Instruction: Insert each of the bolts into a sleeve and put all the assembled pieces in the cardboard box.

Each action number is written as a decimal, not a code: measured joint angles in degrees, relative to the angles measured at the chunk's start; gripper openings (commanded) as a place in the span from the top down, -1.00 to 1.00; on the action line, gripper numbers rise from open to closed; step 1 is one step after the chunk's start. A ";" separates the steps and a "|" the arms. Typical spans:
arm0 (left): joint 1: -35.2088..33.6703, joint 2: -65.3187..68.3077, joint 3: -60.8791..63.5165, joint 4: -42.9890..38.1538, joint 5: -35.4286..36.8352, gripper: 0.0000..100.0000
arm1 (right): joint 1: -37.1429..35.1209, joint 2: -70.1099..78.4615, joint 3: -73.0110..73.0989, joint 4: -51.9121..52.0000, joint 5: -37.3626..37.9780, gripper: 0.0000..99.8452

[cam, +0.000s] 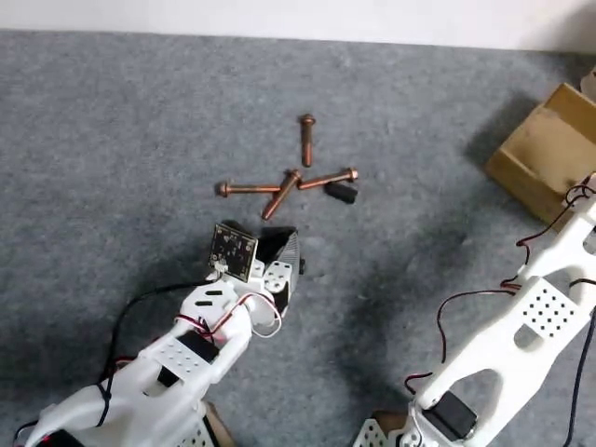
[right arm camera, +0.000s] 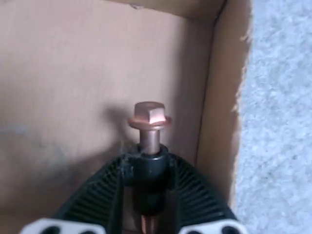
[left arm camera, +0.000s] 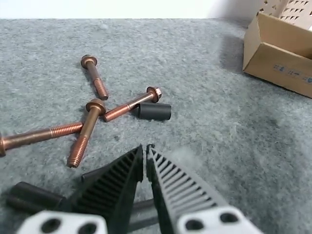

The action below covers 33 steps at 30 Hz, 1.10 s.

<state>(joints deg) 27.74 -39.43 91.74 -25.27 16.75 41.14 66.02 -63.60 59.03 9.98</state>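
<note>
Copper bolt (right arm camera: 149, 117) seated in sleeve (right arm camera: 148, 171) | right claw (right arm camera: 147, 158) clamped on sleeve, down in cardboard box (right arm camera: 58, 73) | bolt axis in line with claw, head pointing away | left claw (left arm camera: 145, 152) closed, empty, the nearer arm to loose bolts (left arm camera: 85, 131) just ahead on table (left arm camera: 219, 146)

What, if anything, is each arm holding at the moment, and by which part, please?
The right gripper holds a bolt by the black sleeve around its shank, over the cardboard box. The left gripper holds nothing.
</note>
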 measured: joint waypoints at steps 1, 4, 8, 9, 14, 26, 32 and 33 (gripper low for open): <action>0.00 0.00 0.00 0.00 0.00 0.92 | 0.00 0.09 0.00 0.88 0.00 0.99; 0.09 0.00 0.00 0.00 0.00 0.92 | 0.00 0.09 -0.09 4.22 0.00 0.99; 0.00 0.00 0.00 0.00 0.00 0.92 | 0.00 -0.26 -0.53 10.64 -0.44 0.99; 0.00 0.00 0.00 0.00 0.00 0.92 | 0.00 0.09 -1.58 12.48 -0.97 0.99; 0.00 0.00 0.00 0.00 0.00 0.92 | 0.09 1.05 -8.09 22.68 -3.16 0.99; 0.00 0.00 0.00 0.00 0.00 0.92 | -1.93 2.73 -30.07 41.05 -5.01 0.99; 0.09 0.00 0.00 0.00 0.00 0.92 | -1.76 3.43 -30.24 41.05 -6.15 0.99; 0.00 0.00 0.00 0.00 0.00 0.92 | -1.76 4.22 -30.24 41.05 -6.95 0.99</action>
<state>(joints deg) 27.74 -39.43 91.74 -25.27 16.75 39.38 70.24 -93.85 100.09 3.03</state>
